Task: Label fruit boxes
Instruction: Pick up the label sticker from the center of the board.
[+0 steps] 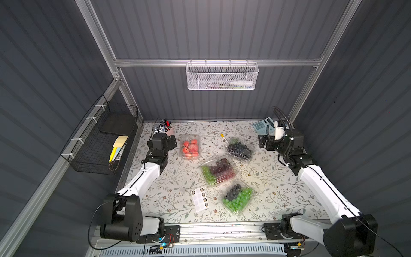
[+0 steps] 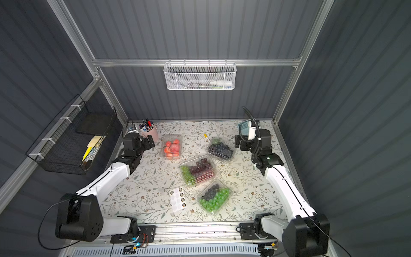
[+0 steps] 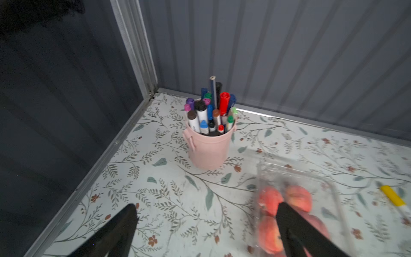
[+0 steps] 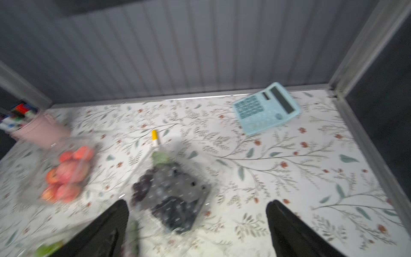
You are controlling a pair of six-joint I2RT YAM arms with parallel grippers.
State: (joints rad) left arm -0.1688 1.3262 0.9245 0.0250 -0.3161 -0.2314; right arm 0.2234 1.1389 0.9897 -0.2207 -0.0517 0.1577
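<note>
Top views, floral table [image 1: 266, 178], ribbed walls [image 1: 211, 33] (mesh basket [image 1: 221, 77]), left gripper [image 3: 205, 207] and right gripper [image 4: 198, 202] released.

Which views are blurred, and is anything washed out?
Right wrist view: heavily blurred, dark grape box and peach box smeared; left wrist view: pen cup fairly sharp, peach box soft; both top views: sharp, table brightly lit at the near edge.

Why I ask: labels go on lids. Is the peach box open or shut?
Shut: the peach box has its clear lid flat over the peaches.
</note>
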